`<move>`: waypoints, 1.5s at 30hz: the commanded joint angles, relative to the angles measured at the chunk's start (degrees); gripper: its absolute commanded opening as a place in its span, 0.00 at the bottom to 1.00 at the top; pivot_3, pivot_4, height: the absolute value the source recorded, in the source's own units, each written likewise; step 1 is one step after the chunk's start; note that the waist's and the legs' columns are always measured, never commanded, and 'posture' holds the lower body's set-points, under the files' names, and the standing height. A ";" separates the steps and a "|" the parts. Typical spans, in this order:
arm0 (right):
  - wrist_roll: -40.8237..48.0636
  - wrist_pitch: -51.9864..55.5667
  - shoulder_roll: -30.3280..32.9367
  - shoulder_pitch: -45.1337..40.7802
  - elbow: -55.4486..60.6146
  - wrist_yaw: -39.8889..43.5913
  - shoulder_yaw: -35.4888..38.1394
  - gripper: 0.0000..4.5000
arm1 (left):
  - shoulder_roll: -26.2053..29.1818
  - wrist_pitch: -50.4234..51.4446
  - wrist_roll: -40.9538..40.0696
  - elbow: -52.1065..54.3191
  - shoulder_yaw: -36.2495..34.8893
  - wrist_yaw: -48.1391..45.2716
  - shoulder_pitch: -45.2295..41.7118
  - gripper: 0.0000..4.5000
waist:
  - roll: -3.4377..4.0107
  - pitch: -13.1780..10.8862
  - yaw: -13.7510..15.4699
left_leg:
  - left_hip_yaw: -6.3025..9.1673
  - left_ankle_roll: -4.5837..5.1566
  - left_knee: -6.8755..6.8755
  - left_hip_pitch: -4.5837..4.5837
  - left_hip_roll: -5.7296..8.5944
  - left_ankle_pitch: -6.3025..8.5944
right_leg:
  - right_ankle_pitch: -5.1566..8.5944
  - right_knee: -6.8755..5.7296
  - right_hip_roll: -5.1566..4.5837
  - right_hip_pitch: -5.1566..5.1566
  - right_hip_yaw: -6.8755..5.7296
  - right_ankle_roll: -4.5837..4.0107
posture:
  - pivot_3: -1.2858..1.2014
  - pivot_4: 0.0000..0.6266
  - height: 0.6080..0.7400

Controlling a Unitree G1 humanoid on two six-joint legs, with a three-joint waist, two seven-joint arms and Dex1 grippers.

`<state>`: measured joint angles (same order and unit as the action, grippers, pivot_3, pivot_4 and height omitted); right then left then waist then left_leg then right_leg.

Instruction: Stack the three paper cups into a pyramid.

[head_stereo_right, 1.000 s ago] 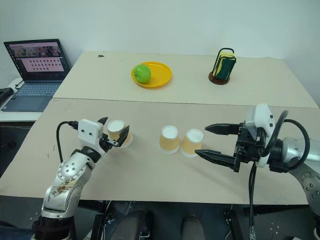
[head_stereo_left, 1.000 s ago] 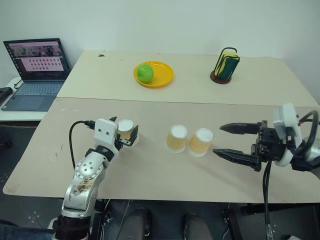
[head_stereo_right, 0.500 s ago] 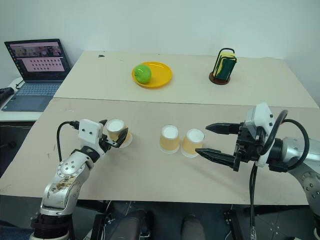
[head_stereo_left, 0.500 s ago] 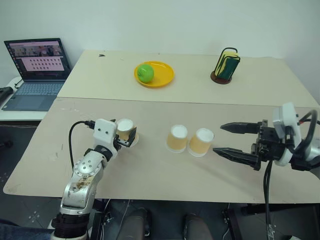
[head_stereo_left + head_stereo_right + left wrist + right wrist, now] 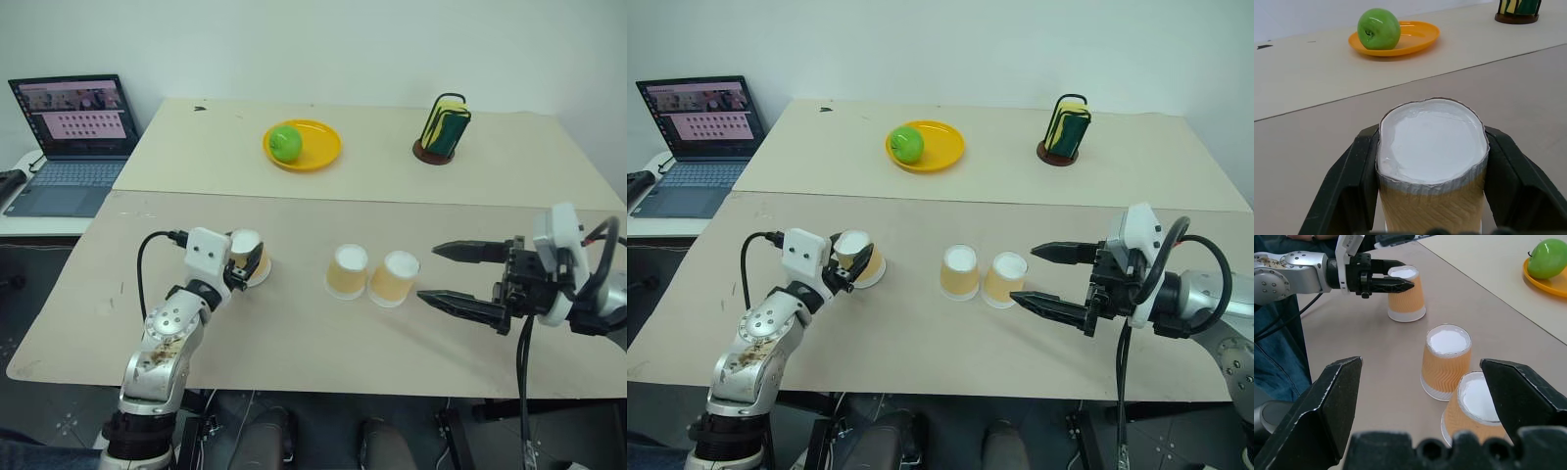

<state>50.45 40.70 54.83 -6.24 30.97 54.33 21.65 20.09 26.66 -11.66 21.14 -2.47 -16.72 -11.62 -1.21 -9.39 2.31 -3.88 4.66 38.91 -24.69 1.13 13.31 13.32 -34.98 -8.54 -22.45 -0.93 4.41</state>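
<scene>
Grasp step: left gripper (image 5: 247, 268) clamps the third cup (image 5: 247, 257) on the table (image 5: 294, 343), awaiting a lift onto the touching pair (image 5: 372, 274); right gripper (image 5: 460, 278) waits beside them, fingers wide.

You get bright, even room light with only soft shadows under the cups (image 5: 372, 274); the green apple (image 5: 1378, 28) carries a small glare spot.
</scene>
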 commanded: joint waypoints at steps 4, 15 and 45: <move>-1.50 -0.96 1.05 1.29 0.06 0.33 2.60 1.00 | 6.26 3.88 -8.68 5.40 -4.58 -7.90 -13.07 0.53 | 0.01 0.00 -0.13 | 0.00 0.03 0.02 -0.04 0.01 -0.05 | 0.00 0.00 0.04 -0.03 -0.01 0.00 | 0.52 0.24 0.90; -4.43 -3.45 -1.61 5.31 -1.24 -1.18 5.92 1.00 | 1.98 15.13 -29.29 -11.64 -3.30 -23.91 -39.63 0.53 | -0.03 -0.01 -0.10 | 0.07 0.01 0.25 -0.04 0.17 -0.17 | 0.03 -0.08 0.17 0.21 -0.36 0.13 | 0.52 0.24 0.90; -5.34 -5.23 -7.03 11.42 5.81 -9.94 10.31 1.00 | -8.70 -1.75 -8.83 -47.48 14.81 -50.67 -52.14 0.53 | -0.04 -0.02 -0.21 | 0.08 0.26 0.29 -0.16 0.25 -0.05 | 0.08 -0.14 0.15 0.09 -0.23 0.22 | 0.52 0.24 0.90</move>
<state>45.15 37.25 47.84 5.56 35.64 44.83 30.15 11.72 26.00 -20.35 -28.24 12.67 -66.45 -62.73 -1.25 -9.42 2.10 -3.80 4.93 39.21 -24.85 1.38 13.26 13.39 -35.12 -8.40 -22.36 -1.16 4.63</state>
